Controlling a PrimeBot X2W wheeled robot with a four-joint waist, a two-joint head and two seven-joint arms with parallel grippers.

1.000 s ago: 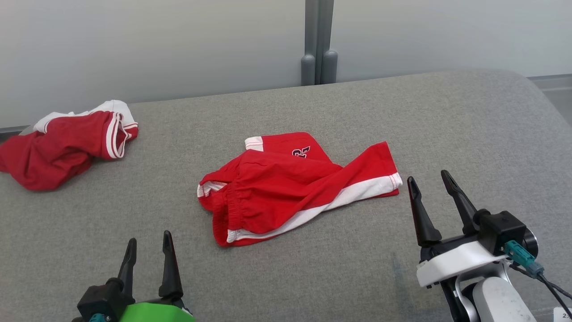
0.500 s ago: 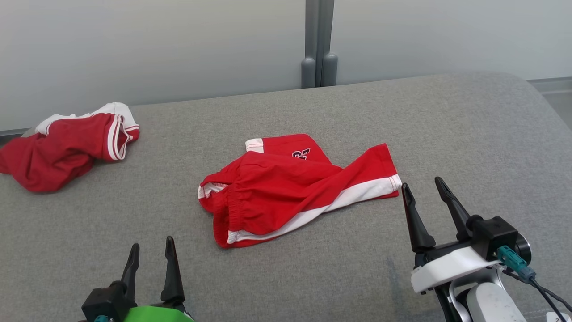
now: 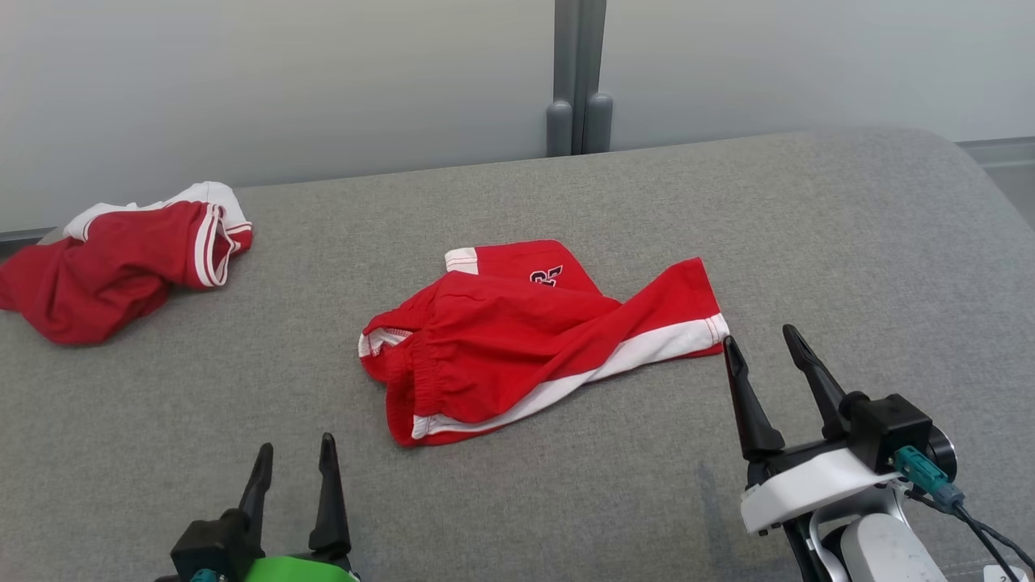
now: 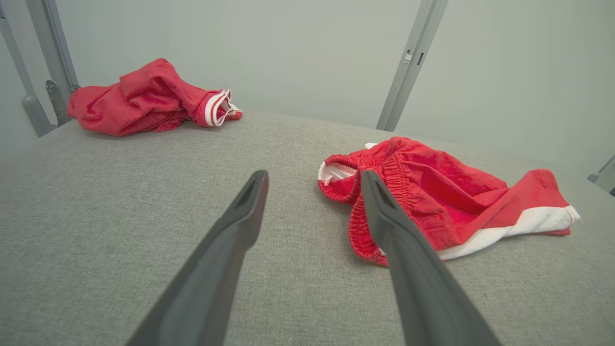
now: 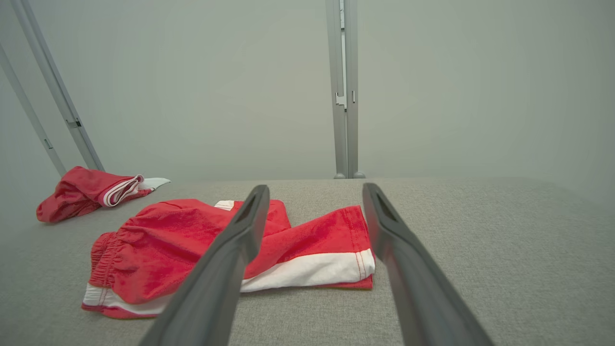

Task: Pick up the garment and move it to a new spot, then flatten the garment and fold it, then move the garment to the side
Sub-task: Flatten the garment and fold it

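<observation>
The garment (image 3: 517, 339), red shorts with white trim and a dark number, lies crumpled in the middle of the grey padded table (image 3: 849, 242). It also appears in the left wrist view (image 4: 432, 202) and the right wrist view (image 5: 192, 245). My left gripper (image 3: 295, 457) stands open at the lower left, short of the waistband, holding nothing. My right gripper (image 3: 760, 339) is open just right of the shorts' white-hemmed leg end, its left fingertip (image 3: 732, 347) close to the hem. In the wrist views both pairs of fingers (image 4: 250, 202) (image 5: 250, 216) are spread and empty.
A second red and white garment (image 3: 121, 263) lies bunched at the table's far left edge. A grey post (image 3: 576, 77) rises behind the table against a pale wall. Bare grey surface stretches to the right and front of the shorts.
Both grippers have shifted: the left one moved right and slightly lower in view, the right one moved left toward the shorts' leg hem. The garments have not moved.
</observation>
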